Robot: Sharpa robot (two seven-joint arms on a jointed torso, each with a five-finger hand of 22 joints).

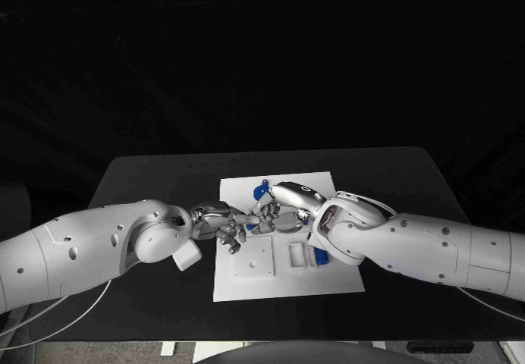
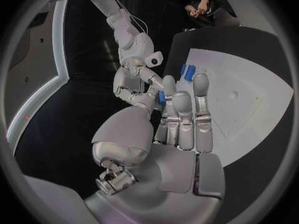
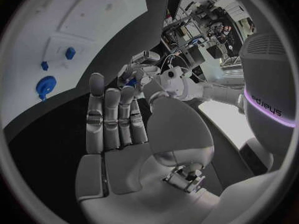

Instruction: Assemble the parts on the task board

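Both hands (image 1: 254, 218) meet fingertip-to-fingertip above the task board (image 1: 287, 279).

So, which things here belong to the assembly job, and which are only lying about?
Belong to the job:
- task board
- blue parts on it: round one, small ones, pair
- small blue part between the two hands
- left hand
- right hand

Only lying about:
- black table
- cable by the left arm
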